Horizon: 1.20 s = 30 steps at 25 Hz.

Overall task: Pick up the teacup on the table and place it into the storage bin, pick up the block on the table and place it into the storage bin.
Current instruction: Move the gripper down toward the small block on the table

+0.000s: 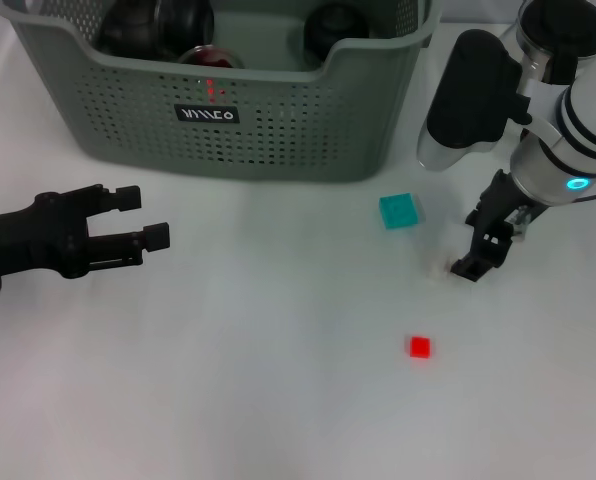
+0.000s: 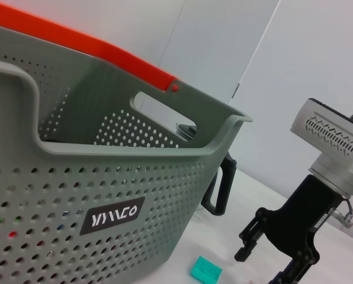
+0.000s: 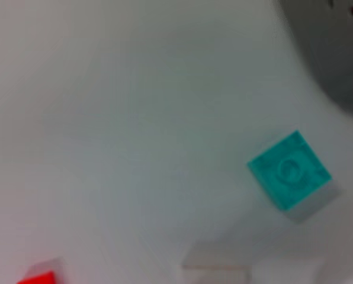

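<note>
The grey-green storage bin stands at the back of the table; the left wrist view shows its perforated wall. Dark rounded things lie inside it, and I cannot tell what they are. No teacup shows on the table. A teal block lies in front of the bin's right end. My right gripper hangs open just right of it, holding nothing. A red block lies nearer the front. My left gripper is open and idle at the left.
A small pale block sits on the table beside the right gripper's nearer finger. A black handle shows past the bin's far corner. The table is white.
</note>
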Available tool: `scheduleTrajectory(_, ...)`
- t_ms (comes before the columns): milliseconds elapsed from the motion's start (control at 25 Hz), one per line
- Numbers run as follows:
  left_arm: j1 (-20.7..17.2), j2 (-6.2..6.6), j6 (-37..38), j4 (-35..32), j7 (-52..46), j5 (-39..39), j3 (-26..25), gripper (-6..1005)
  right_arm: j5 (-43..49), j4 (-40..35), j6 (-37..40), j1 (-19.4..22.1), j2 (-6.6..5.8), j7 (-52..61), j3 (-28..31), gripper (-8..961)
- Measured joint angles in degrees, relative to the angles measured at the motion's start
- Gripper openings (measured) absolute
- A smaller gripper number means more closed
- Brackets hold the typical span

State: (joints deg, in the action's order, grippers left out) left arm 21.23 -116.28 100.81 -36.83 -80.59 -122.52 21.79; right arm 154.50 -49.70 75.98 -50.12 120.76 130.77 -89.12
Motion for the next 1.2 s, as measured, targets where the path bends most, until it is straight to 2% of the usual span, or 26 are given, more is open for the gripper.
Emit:
scheduleTrajectory(240, -0.11, 0.0, 0.0, 0.0, 0.09, 0.0, 0.0, 860, -2.35, -0.77, 4.72, 0.02, -0.47, -1.06, 3.4, 710)
scheduleTrajectory(440, -0.02, 0.0, 0.0, 0.0, 0.16, 0.0, 0.05, 860, -3.09, -0.79, 7.7, -0.93, -0.32, 2.66, 7.24, 710)
scheduleTrajectory(760, 0.07, -0.01, 0.0, 0.0, 0.25, 0.0, 0.25, 860, -3.63, -0.55, 7.94, -2.34, 0.03, 13.87, 3.79, 711)
scheduleTrajectory(1200, 0.06, -0.09, 0.0, 0.08, 0.29, 0.0, 0.45, 860, -5.09, -0.18, 1.65, -1.67, -0.04, 11.1, -1.78, 710)
